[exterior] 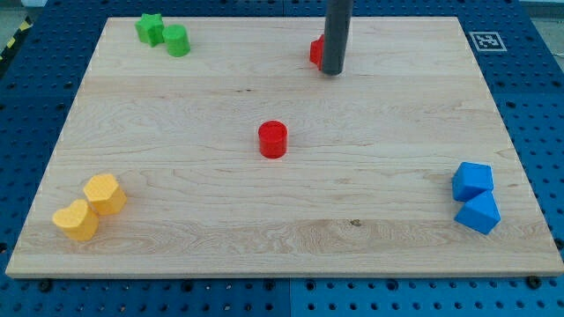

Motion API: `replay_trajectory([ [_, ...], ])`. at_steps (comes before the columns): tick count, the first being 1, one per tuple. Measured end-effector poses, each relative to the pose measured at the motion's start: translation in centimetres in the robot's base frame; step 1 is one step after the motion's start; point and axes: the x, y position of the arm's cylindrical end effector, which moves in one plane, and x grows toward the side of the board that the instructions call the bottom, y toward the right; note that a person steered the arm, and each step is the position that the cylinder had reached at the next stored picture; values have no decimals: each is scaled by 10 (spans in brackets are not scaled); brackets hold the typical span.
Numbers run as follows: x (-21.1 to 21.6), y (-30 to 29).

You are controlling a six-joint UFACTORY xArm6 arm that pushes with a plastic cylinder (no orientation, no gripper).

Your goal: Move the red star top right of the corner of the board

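The red star (315, 51) lies near the view's top, right of the middle, and is mostly hidden behind my rod; only its left edge shows. My tip (332, 72) rests on the board right against the star, at its right and lower side. A red cylinder (273, 139) stands near the board's middle, below and left of my tip. The board's top right corner (458, 21) is far to the right of the star.
A green star (151, 28) and a green cylinder (176, 40) sit at the top left. Two yellow blocks (105, 194) (77, 220) sit at the bottom left. A blue cube (472, 180) and a blue block (478, 212) sit at the right. A marker tag (487, 40) lies off the board's top right.
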Motion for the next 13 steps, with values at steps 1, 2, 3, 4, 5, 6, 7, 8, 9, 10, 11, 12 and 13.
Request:
replay_trajectory([
  [1,-9,2],
  [2,-4,-18],
  [3,8,-66],
  [4,-10,-78],
  [5,-21,-77],
  [6,-34,-77],
  [7,-35,-50],
  [8,-35,-17],
  [9,-35,15],
  [10,-35,41],
  [11,-36,44],
  [12,-40,40],
  [13,-53,40],
])
